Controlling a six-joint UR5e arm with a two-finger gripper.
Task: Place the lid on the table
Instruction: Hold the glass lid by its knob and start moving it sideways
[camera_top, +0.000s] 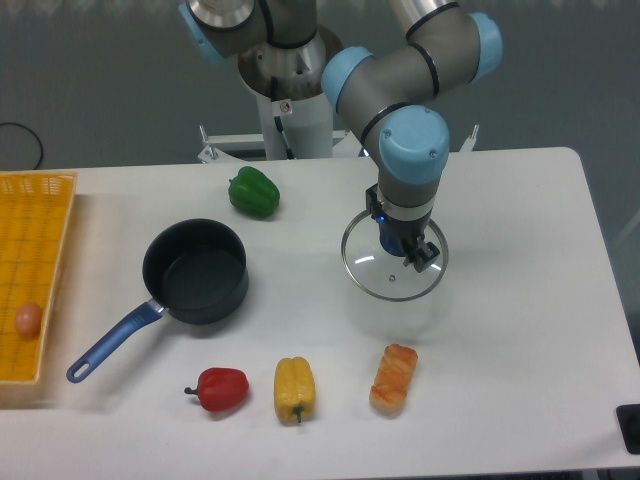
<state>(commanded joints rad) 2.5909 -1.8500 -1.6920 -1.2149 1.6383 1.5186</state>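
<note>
The white surface sits before a grey wall, a yellow tray with a small pinkish item on its left end. The lid hangs near flat above the table, right of centre, round with no long axis, knob up. The gripper comes straight down, jaws clamped on the knob. One saucepan, three peppers: green, red, yellow; one bread roll.

You have one fixed camera, set high in front of the table, looking down and across it toward the arm's base at middling range.
</note>
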